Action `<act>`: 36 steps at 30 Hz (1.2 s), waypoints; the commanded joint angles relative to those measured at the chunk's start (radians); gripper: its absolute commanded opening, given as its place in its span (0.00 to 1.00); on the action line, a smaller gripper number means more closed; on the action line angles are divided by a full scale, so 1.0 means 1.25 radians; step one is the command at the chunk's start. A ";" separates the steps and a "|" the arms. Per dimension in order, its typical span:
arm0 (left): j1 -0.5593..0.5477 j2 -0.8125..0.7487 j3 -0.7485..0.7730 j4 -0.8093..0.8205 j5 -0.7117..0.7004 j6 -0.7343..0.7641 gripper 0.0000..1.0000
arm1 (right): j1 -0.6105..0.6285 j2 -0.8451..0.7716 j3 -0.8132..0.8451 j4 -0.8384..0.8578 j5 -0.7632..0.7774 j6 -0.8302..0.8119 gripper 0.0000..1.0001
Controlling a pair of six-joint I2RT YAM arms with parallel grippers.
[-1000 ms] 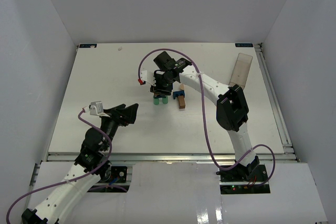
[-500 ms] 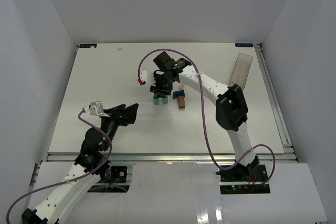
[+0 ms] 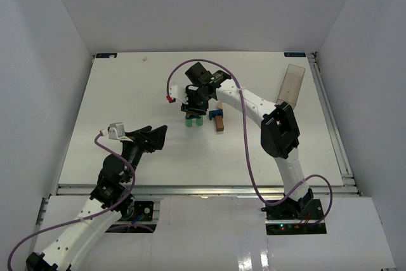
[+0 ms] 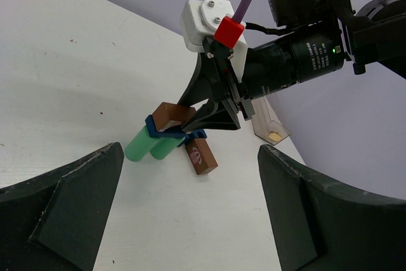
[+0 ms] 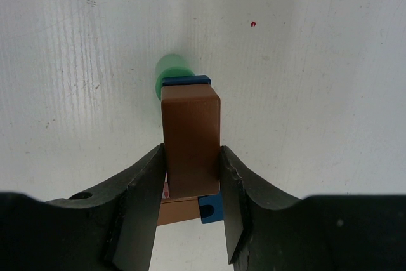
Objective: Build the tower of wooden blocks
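I am clamping my right gripper (image 5: 191, 152) on a brown block (image 5: 190, 118). Directly under its fingers a blue piece (image 5: 185, 81) is lying across two green cylinders (image 4: 151, 144). A brown brick (image 4: 203, 157) is lying just beside. My left gripper (image 3: 157, 136) is hanging with its fingers wide apart, well away from them.

brown brick (image 4: 202, 157) close beside tower (image 4: 158, 142)

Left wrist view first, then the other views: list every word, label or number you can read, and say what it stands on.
Nothing can be quoted.
White print on the black cylinder of the right arm: too small and blurred to read.
Pale mark on the brown brick lying on the table: blurred, unreadable.
Top and right wrist views: no legible text.
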State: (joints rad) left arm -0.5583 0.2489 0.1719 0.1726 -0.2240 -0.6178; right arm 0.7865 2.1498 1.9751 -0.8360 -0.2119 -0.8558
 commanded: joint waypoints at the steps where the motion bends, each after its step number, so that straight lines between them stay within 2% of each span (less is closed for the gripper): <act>1: 0.001 0.007 0.002 0.005 0.010 0.003 0.98 | 0.005 0.009 0.036 0.017 -0.007 -0.005 0.44; 10: 0.000 0.008 0.002 0.006 0.010 0.002 0.98 | 0.007 0.008 0.039 0.020 -0.003 -0.008 0.45; 15: 0.001 0.009 0.002 0.007 0.010 0.002 0.98 | 0.009 0.010 0.042 0.021 0.003 -0.010 0.55; 22: 0.001 0.009 0.002 0.006 0.010 0.002 0.98 | 0.010 -0.001 0.039 0.028 0.008 -0.010 0.62; 36: 0.000 0.008 -0.004 0.006 0.000 0.006 0.98 | 0.009 -0.121 -0.039 0.046 0.001 0.032 0.64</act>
State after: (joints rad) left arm -0.5583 0.2543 0.1719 0.1726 -0.2242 -0.6177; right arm 0.7941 2.1202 1.9619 -0.8052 -0.2040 -0.8533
